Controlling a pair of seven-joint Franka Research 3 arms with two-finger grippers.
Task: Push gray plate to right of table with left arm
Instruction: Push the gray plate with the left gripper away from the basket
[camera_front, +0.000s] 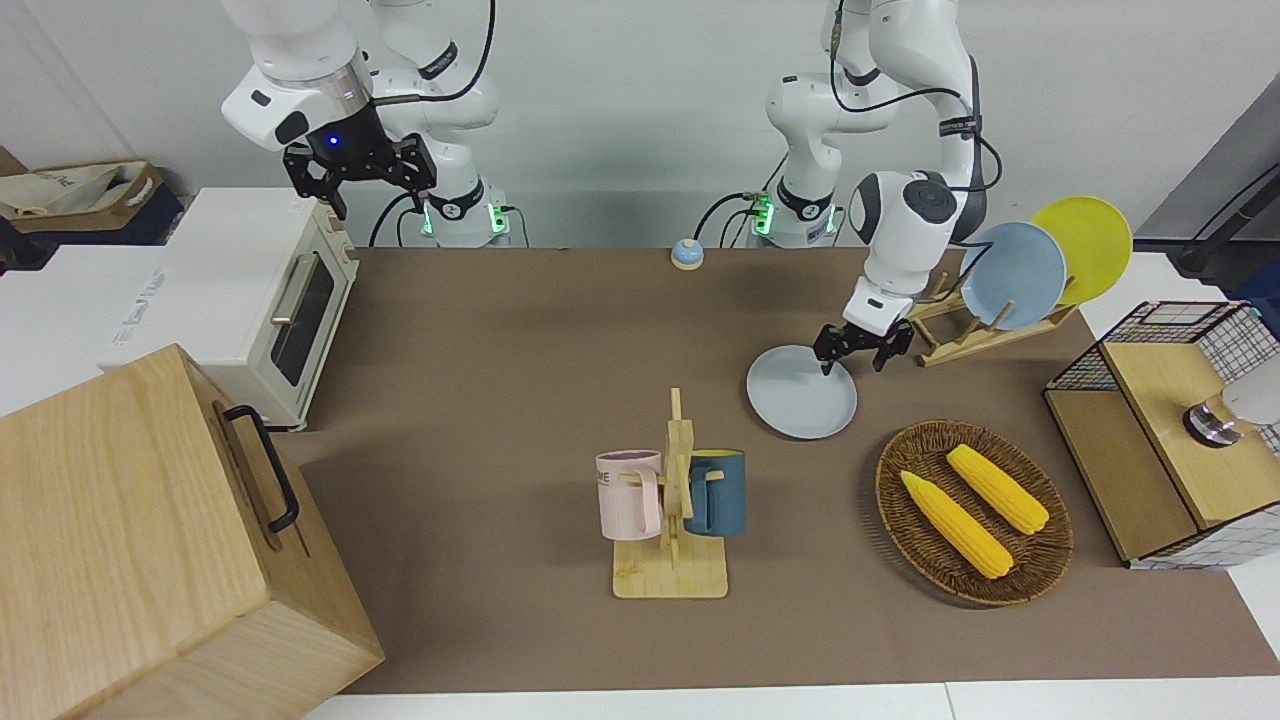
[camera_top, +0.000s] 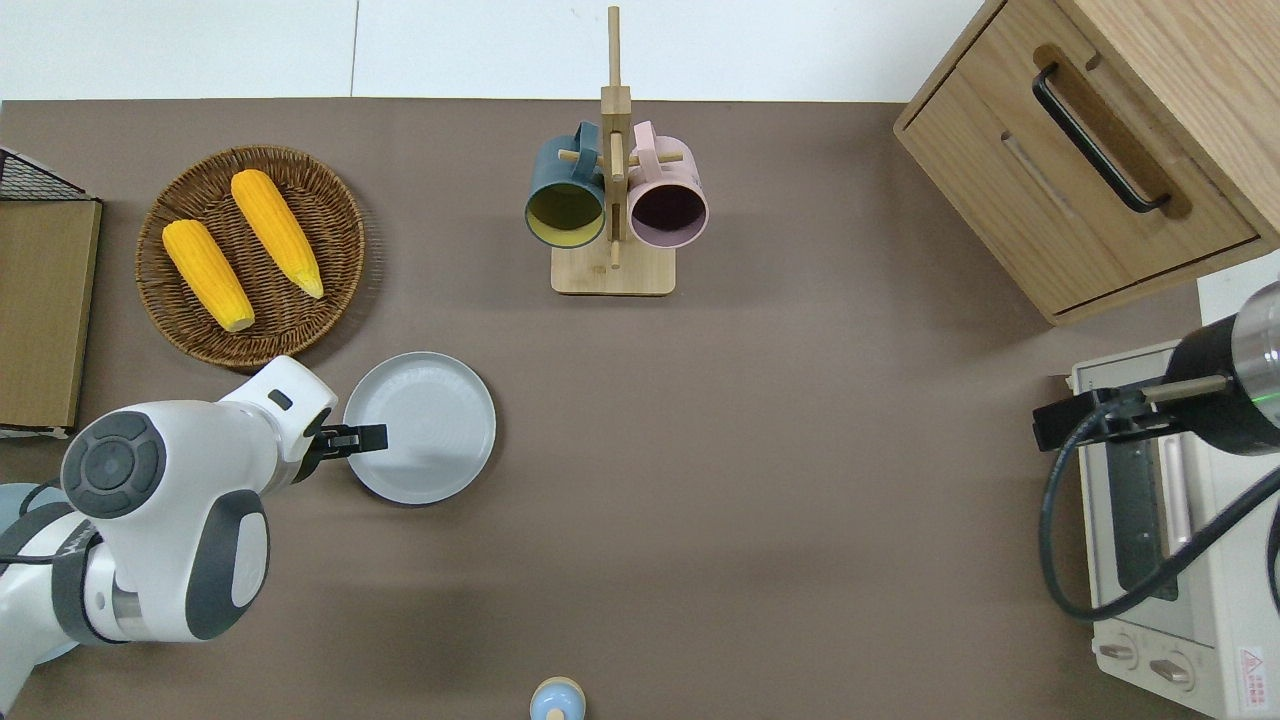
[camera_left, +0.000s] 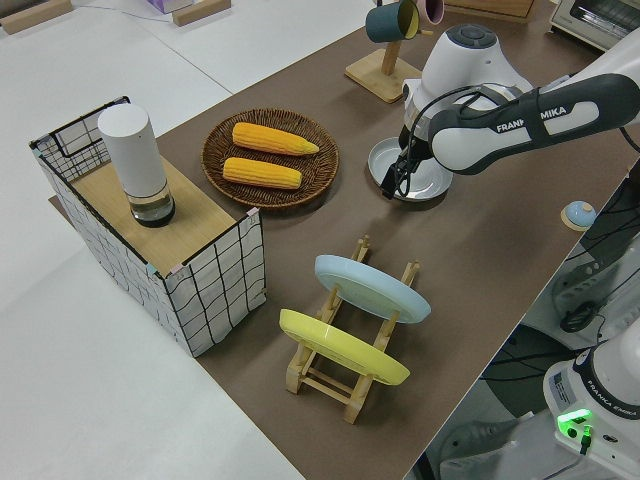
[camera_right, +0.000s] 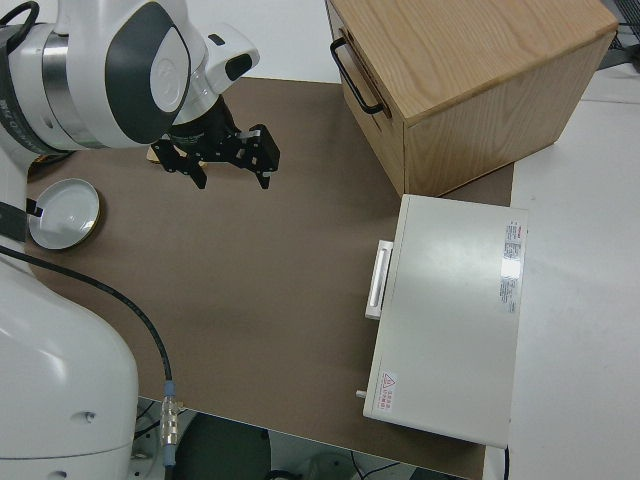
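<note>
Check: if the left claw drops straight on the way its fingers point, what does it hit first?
The left claw points down over the rim of the gray plate at the left arm's end, so it would probably meet that rim or the floor just inside it first. Its height above the plate is unclear.

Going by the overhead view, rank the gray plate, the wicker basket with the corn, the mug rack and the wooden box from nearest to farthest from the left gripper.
From the left gripper:
1. Gray plate, directly under the gripper, which is over its rim at the left arm's end.
2. Wicker basket, farther from the robots, at the left arm's end.
3. Mug rack, mid-table, farther from the robots.
4. Wooden box, at the right arm's end.
</note>
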